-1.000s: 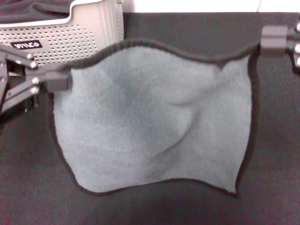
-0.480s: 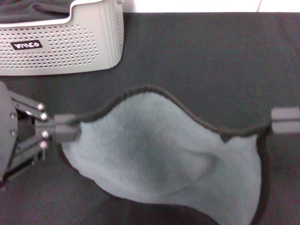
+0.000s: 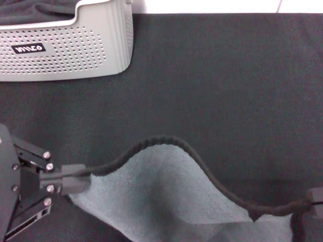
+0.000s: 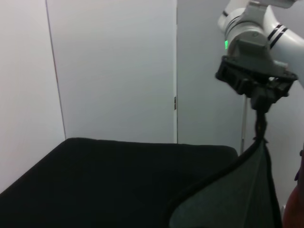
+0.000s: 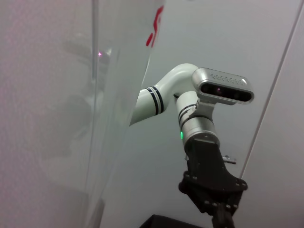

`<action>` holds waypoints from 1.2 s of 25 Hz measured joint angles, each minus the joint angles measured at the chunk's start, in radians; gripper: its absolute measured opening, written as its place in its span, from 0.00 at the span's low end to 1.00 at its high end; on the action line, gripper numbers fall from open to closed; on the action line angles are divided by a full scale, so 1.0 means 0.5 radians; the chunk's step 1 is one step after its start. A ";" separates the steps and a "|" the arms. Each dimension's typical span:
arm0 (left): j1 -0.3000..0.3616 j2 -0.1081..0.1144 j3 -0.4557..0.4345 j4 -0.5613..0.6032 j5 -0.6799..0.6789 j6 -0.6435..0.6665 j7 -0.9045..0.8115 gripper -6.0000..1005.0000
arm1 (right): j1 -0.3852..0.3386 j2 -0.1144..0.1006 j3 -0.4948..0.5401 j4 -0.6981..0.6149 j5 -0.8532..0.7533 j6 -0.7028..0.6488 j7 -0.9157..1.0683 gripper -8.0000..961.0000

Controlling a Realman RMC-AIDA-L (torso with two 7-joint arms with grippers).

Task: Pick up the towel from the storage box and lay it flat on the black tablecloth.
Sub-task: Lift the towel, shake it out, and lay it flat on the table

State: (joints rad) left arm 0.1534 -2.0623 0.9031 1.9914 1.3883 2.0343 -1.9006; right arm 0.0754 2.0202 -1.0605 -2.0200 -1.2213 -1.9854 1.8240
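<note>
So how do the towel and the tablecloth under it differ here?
The towel is fleecy grey-blue with a black hem; the black tablecloth is plain matte black. The towel is far smaller. It hangs stretched between the left gripper and right gripper; the tablecloth lies flat. Both are fabric.

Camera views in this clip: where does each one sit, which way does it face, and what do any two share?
Head view: looks down on the matte black tablecloth; the perforated light grey storage box is far left, and the left gripper and right gripper each pinch a corner of the fleecy grey-blue towel.
Left wrist view: looks level across the tablecloth at the right gripper holding the towel.
Right wrist view: faces the wall and the left gripper.
Shared: head and left wrist both show towel, tablecloth and right gripper.
</note>
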 joint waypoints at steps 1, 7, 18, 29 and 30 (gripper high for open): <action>0.009 0.003 0.001 0.006 -0.018 0.001 0.007 0.03 | -0.001 0.000 0.001 0.017 0.001 -0.002 -0.002 0.02; 0.026 0.005 0.003 0.015 -0.071 0.003 0.062 0.03 | 0.020 -0.002 0.035 0.234 0.021 -0.037 -0.080 0.02; -0.174 -0.028 0.220 -0.490 0.134 -0.003 0.198 0.03 | 0.079 -0.008 0.091 0.834 -0.128 -0.067 -0.334 0.02; -0.924 -0.003 0.139 -1.656 0.530 -0.024 0.429 0.03 | 0.231 -0.013 0.151 1.396 -0.401 0.149 -0.629 0.01; -0.968 -0.002 0.115 -1.718 0.567 -0.027 0.459 0.03 | 0.255 -0.013 0.151 1.454 -0.420 0.170 -0.654 0.01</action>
State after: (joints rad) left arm -0.3307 -2.0633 0.9604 1.1322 1.6718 2.0207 -1.6713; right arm 0.2031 2.0137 -0.9850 -1.2929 -1.4314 -1.9004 1.4970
